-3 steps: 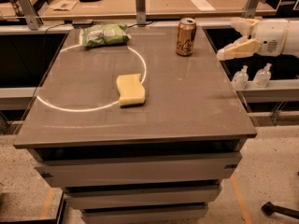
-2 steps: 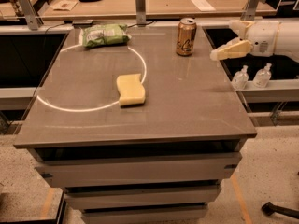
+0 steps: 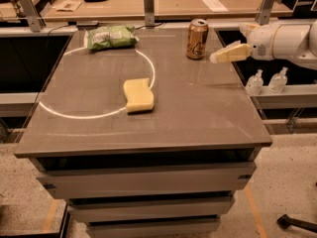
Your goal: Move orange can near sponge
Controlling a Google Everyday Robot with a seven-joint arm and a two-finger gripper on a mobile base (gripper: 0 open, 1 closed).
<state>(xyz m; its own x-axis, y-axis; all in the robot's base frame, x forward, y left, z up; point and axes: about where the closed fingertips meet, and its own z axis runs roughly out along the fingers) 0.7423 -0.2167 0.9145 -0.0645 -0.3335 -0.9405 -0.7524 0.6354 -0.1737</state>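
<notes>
The orange can (image 3: 197, 38) stands upright at the back right of the grey table (image 3: 198, 113). The pale yellow sponge (image 3: 138, 95) lies flat near the table's middle, on the edge of a white ring. My gripper (image 3: 218, 57) reaches in from the right at can height, its cream fingers (image 3: 230, 53) pointing left. Its tips are just right of the can, a small gap away, touching nothing.
A green snack bag (image 3: 111, 36) lies at the back left of the table. A wooden bench with metal posts (image 3: 148, 4) runs behind. Two small clear bottles (image 3: 267, 81) stand on a shelf right of the table.
My gripper has moved left, closer to the can. The can, sponge and bag have not moved.
</notes>
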